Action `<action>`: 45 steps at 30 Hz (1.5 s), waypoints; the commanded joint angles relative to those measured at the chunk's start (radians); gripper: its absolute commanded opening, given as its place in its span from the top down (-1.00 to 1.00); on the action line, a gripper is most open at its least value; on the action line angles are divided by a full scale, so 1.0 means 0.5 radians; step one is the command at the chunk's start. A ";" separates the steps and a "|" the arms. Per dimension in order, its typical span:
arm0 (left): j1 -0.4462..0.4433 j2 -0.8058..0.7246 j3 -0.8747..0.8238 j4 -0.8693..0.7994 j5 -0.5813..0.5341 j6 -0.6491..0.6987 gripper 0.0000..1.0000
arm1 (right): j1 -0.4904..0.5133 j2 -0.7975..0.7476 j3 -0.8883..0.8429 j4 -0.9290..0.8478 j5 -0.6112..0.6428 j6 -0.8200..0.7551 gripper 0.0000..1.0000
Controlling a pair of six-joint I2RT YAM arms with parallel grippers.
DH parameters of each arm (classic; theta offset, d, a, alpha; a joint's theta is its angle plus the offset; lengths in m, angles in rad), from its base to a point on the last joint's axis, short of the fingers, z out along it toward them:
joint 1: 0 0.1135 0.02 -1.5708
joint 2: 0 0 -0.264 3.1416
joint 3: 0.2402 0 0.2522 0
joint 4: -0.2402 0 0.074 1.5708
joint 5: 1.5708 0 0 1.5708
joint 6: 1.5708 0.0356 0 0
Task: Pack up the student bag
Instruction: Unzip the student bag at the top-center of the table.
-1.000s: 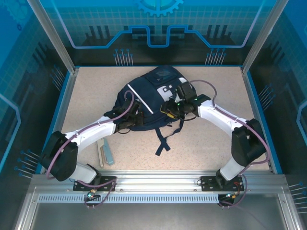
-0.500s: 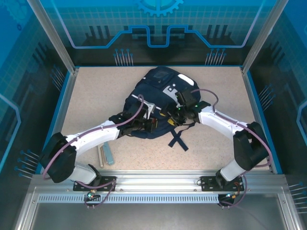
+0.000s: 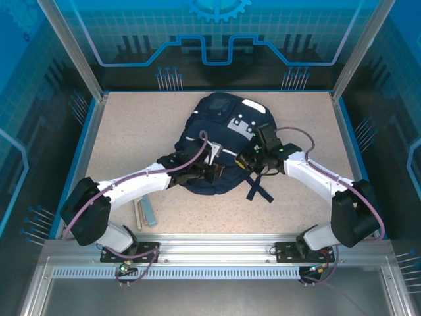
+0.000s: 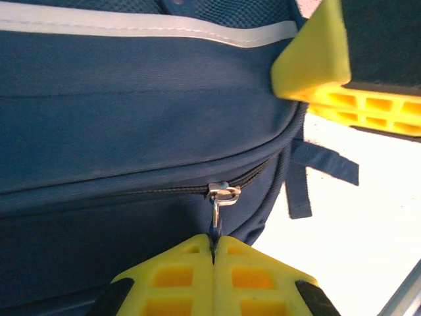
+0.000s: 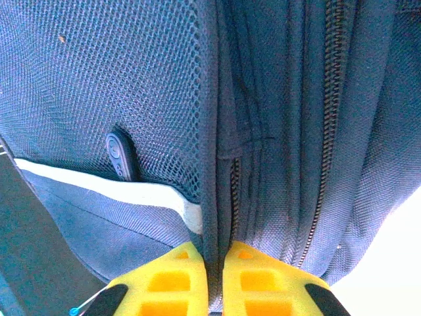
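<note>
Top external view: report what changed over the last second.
The large dark navy fabric backpack slid and turned rightward, its loose straps swinging right. The left gripper reached further right with it, staying shut on the metal zipper pull. The right gripper shifted right and nearer, then closed on the backpack's side seam. The slim pale items by the left arm's base stayed put.

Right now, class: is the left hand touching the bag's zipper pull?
Touching. The left wrist view shows the left hand shut on the zipper pull.
</note>
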 commanded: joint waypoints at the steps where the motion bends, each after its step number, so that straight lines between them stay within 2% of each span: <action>1: 0.068 -0.119 -0.019 -0.235 -0.144 0.069 1.00 | -0.103 -0.085 0.029 -0.135 0.278 -0.121 0.88; 9: 0.270 -0.125 -0.037 -0.257 -0.273 0.063 1.00 | -0.224 -0.111 0.052 -0.189 0.293 -0.255 0.89; 11: 0.291 -0.122 -0.016 -0.236 -0.179 0.078 1.00 | -0.252 -0.103 0.062 -0.180 0.242 -0.297 0.89; 13: 0.291 -0.125 0.009 -0.182 0.041 0.066 1.00 | -0.256 -0.087 0.082 -0.168 0.182 -0.337 0.89; 14: 0.282 -0.125 0.023 -0.155 0.155 0.041 0.91 | -0.256 -0.077 0.093 -0.166 0.155 -0.349 0.89; 16: 0.212 -0.124 0.060 -0.089 0.256 -0.015 0.59 | -0.255 -0.066 0.104 -0.162 0.108 -0.351 0.89; 19: 0.039 -0.069 0.158 -0.095 0.124 -0.027 0.18 | -0.249 -0.069 0.092 -0.147 0.090 -0.339 0.89; 22: -0.107 0.053 0.282 -0.165 -0.120 -0.072 0.04 | -0.246 -0.070 0.092 -0.148 0.081 -0.332 0.89; 25: -0.210 0.188 0.398 -0.229 -0.282 -0.048 0.02 | -0.246 -0.071 0.098 -0.156 0.076 -0.332 0.89; 31: -0.293 0.447 0.644 -0.424 -0.440 0.018 0.04 | -0.246 -0.076 0.087 -0.157 0.070 -0.324 0.89; 37: -0.308 0.631 0.798 -0.566 -0.592 0.025 0.20 | -0.246 -0.078 0.084 -0.146 0.061 -0.317 0.89; 41: -0.308 0.674 0.808 -0.591 -0.670 0.025 0.50 | -0.250 -0.078 0.087 -0.158 0.074 -0.324 0.89; 45: -0.308 0.607 0.752 -0.566 -0.729 0.055 0.94 | -0.267 -0.085 0.090 -0.219 0.144 -0.348 0.90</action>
